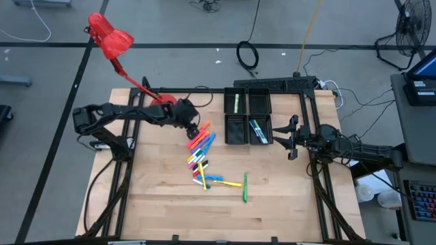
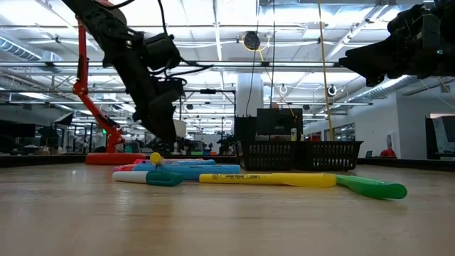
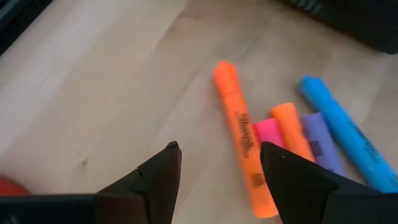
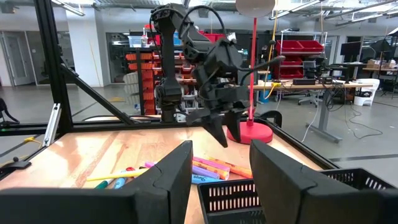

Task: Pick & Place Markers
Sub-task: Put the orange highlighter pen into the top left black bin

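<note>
Several markers (image 1: pixel 201 153) in mixed colours lie loose on the wooden table's middle; low down I see a yellow one (image 2: pixel 266 179) and a green one (image 2: pixel 370 187). My left gripper (image 1: pixel 195 129) hangs open, slanting down just over the pile's far end. In its wrist view (image 3: pixel 217 149) an orange marker (image 3: pixel 239 130) lies flat on the wood, passing under one finger, beside pink, purple and blue ones. The black tray (image 1: pixel 262 102) stands at the far middle with a few markers in it. My right gripper (image 1: pixel 291 138) waits open at the right, held level (image 4: pixel 221 146).
A red desk lamp (image 1: pixel 109 37) leans in from the far left, its base (image 1: pixel 167 102) just behind my left gripper. Black frame bars run along the table's left and right sides. Bare wood lies near the front edge (image 1: pixel 204 218) and left of the pile.
</note>
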Robot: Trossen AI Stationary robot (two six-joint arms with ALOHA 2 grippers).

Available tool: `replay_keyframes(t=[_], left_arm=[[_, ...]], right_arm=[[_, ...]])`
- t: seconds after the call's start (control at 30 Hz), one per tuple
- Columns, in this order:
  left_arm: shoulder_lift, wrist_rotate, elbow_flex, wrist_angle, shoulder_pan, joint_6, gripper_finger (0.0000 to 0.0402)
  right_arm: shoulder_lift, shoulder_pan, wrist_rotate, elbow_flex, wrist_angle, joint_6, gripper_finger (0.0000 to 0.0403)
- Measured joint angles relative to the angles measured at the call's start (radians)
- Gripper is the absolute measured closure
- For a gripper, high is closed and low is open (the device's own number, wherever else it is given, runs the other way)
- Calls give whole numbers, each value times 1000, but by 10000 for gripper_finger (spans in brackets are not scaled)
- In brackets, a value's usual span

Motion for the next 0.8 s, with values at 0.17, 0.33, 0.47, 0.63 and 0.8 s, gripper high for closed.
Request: replay_keyframes(t=[0.17,0.33,0.47,0.63,0.8], left_arm=[[7,-37,0,38,-79,38,176],[8,-175,0,40,-126,46,176],[28,-183,0,41,-125,10,176],[101,-162,0,68,-127,-11,176],[168,-181,4,109,-125,-58,176]], right_arm=[[0,0,0,0,0,0,257],[0,0,0,0,0,0,257],[0,0,0,0,0,0,257],[0,0,0,0,0,0,257],[0,0,0,0,0,0,257]])
